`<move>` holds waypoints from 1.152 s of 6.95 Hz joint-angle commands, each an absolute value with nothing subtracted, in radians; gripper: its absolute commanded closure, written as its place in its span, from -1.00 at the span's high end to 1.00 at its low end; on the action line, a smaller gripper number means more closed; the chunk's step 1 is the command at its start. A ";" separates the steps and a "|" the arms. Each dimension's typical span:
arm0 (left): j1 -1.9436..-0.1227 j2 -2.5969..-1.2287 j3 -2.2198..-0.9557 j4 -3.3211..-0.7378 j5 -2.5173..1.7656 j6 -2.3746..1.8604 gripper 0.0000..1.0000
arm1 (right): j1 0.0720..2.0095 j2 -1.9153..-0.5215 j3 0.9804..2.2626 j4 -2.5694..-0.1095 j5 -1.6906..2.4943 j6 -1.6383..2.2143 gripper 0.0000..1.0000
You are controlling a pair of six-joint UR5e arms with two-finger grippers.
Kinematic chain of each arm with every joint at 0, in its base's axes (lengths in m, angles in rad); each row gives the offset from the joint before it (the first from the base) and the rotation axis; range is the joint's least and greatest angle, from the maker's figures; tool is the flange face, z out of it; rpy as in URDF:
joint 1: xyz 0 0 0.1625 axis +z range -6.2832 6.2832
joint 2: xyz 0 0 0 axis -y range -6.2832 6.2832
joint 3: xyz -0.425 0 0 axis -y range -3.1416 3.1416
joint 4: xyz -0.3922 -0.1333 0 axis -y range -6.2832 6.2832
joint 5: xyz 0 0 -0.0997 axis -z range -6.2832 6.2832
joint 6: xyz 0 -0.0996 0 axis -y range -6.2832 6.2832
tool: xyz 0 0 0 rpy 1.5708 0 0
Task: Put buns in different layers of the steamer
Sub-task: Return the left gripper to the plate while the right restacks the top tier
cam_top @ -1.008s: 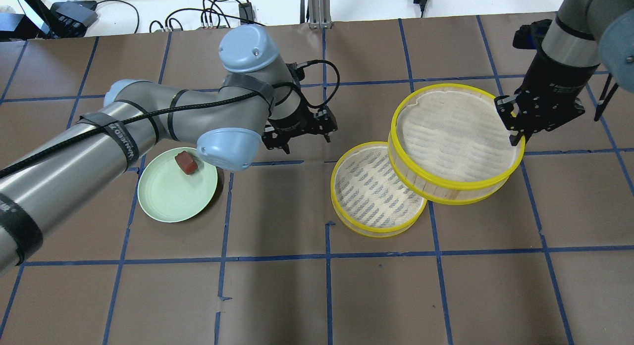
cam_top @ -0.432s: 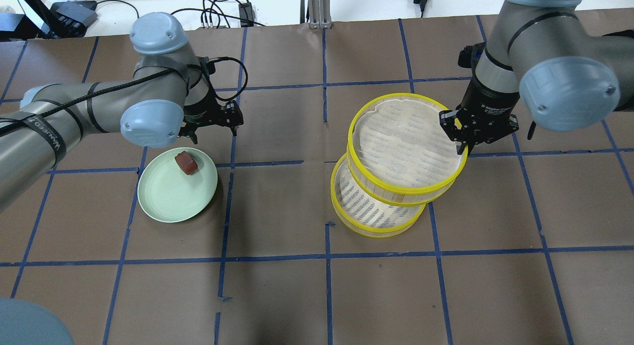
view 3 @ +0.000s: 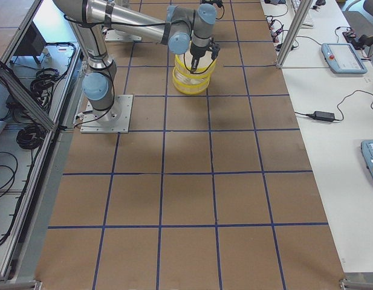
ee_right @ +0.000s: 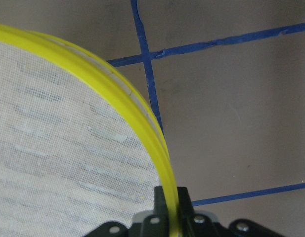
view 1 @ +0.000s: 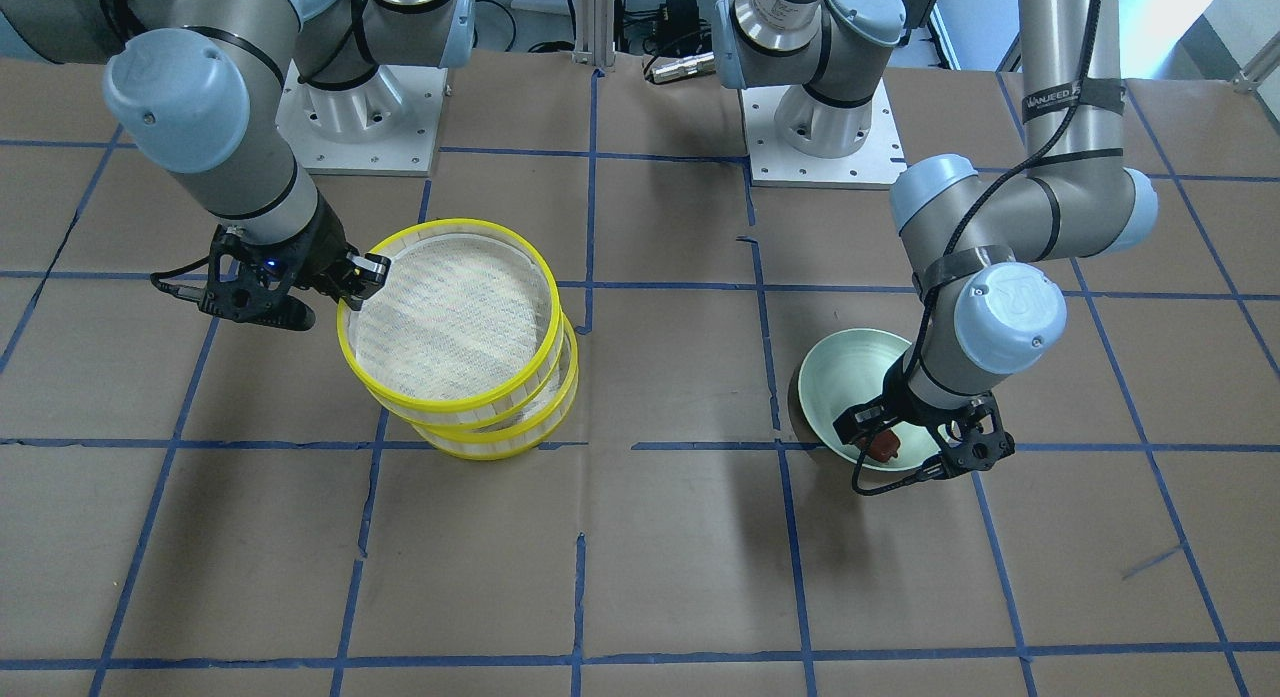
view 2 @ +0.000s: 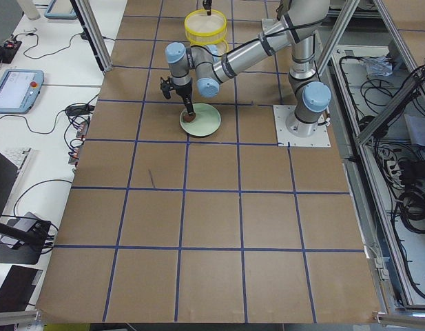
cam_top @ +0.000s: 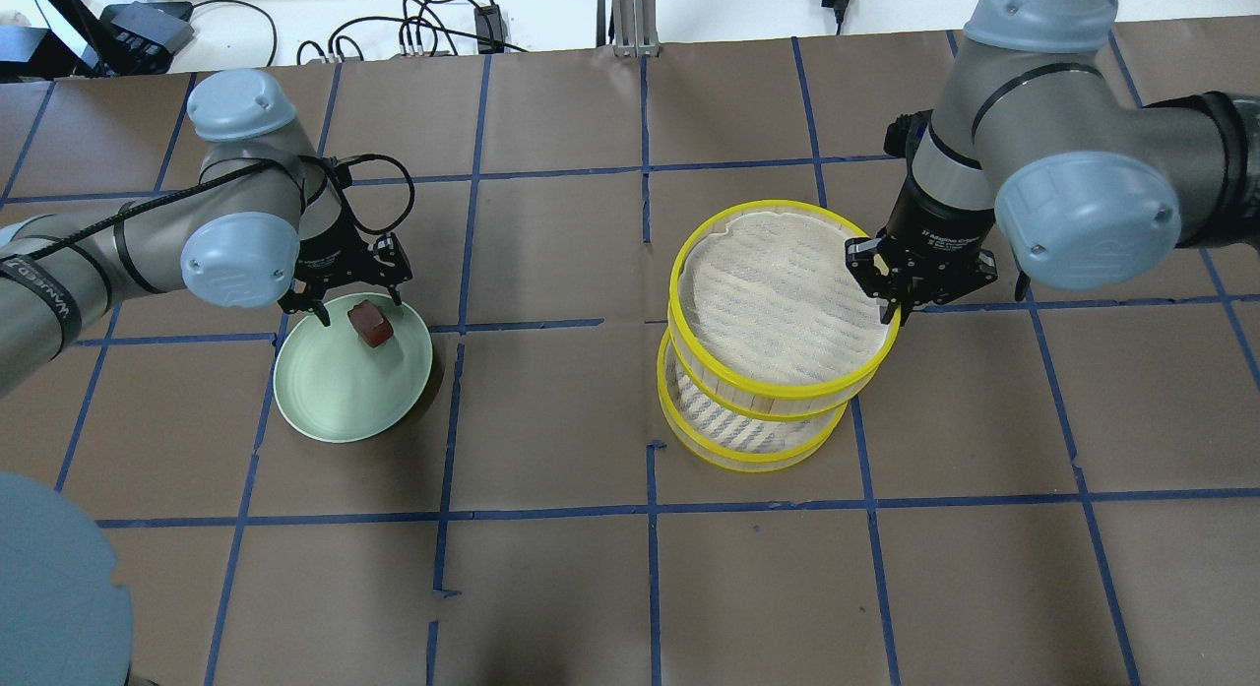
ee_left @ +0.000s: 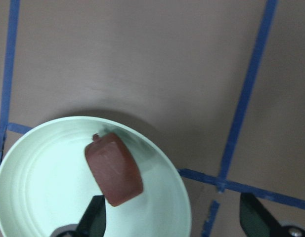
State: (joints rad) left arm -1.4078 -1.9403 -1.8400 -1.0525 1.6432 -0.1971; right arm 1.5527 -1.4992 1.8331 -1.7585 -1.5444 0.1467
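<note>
Brown table (cam_top: 551, 588) w/ blue tape grid carries green plate (cam_top: 335, 401) & lower steamer tray (cam_top: 750, 460), well apart.

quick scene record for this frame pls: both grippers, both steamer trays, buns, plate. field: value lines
left gripper: open, low over the plate, one finger beside the brown bun
right gripper: shut on the upper tray rim
upper tray: empty, held over the lower tray, not lined up; contact unclear
lower tray: on the table, mostly covered
brown bun: on the plate near its rim, not gripped
white bun: not visible in any view
plate: pale green, on the table
</note>
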 commanded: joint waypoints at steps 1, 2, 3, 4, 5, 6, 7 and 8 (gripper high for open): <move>-1.394 -1.974 -1.864 -1.045 1.637 -0.201 0.35 | 1.559 -1.499 1.841 -1.766 -1.542 0.149 -0.84; -1.394 -1.974 -1.861 -1.042 1.637 -0.201 -0.10 | 1.560 -1.500 1.845 -1.764 -1.540 0.149 -0.83; -1.394 -1.973 -1.859 -1.040 1.637 -0.196 -0.62 | 1.563 -1.500 1.867 -1.773 -1.542 0.147 -0.82; -1.394 -1.970 -1.853 -1.042 1.640 -0.195 -0.77 | 1.562 -1.499 1.884 -1.788 -1.548 0.144 -0.82; -1.394 -1.953 -1.838 -1.054 1.643 -0.186 -0.77 | 1.562 -1.499 1.887 -1.801 -1.545 0.141 -0.82; -1.396 -1.936 -1.813 -1.060 1.643 -0.157 -0.77 | 1.562 -1.499 1.905 -1.828 -1.560 0.137 -0.82; -1.396 -1.918 -1.790 -1.084 1.643 -0.152 -0.77 | 1.563 -1.499 1.942 -1.889 -1.556 0.140 -0.82; -1.399 -1.910 -1.773 -1.097 1.643 -0.152 -0.77 | 1.574 -1.499 1.992 -1.986 -1.558 0.141 -0.82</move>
State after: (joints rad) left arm -1.3967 -1.9238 -1.7962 -1.0791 1.6427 -0.1567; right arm 1.5653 -1.4987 1.9404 -1.8904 -1.5560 0.1396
